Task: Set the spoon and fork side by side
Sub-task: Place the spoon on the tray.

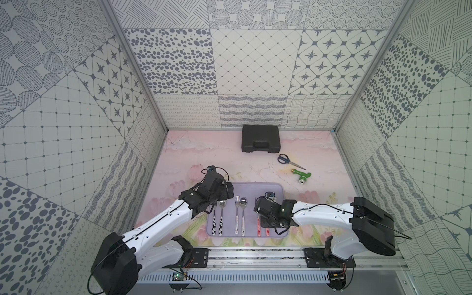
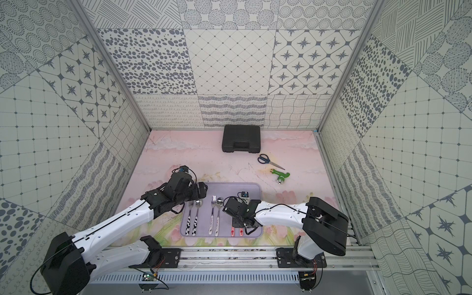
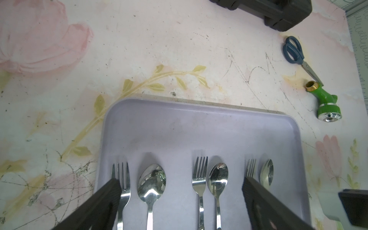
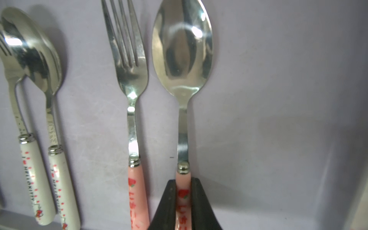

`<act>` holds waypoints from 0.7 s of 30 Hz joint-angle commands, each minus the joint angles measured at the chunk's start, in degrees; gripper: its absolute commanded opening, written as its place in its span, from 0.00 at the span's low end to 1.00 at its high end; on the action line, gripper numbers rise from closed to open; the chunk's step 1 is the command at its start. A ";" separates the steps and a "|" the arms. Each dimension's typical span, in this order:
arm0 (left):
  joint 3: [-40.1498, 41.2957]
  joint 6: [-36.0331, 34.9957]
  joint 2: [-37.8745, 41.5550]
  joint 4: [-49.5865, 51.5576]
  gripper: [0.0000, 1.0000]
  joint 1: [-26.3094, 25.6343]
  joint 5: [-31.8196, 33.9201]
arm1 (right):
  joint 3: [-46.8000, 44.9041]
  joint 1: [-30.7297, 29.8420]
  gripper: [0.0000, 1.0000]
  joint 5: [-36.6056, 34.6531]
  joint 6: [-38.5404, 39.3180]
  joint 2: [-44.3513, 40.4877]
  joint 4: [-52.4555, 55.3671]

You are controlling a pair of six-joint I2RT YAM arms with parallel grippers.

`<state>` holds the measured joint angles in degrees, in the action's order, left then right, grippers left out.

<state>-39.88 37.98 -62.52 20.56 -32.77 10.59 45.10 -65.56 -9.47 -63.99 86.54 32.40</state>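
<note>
As the right gripper (image 4: 183,185) clamps the slick handle of the stiff, likely light pink-handled steel spoon (image 4: 182,55), with the pink-handled steel fork (image 4: 130,79) at its nine o'clock, the left gripper (image 3: 181,182) gapes wide.

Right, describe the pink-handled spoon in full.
The pink-handled spoon has a shiny steel oval bowl, a slim steel neck, a metal collar and a glossy pink handle printed with red strawberries. It appears to rest on the lilac tray, parallel to the matching fork beside it, not touching it. The right hand is shut on its handle just behind the collar.
</note>
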 commanded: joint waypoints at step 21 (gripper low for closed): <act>0.48 0.78 1.26 0.45 0.99 0.59 -1.54 | 0.78 -1.41 0.00 0.16 -3.43 2.93 -1.99</act>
<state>-39.55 38.20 -61.73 20.93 -32.77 10.09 45.41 -66.57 -9.52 -66.52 88.07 30.46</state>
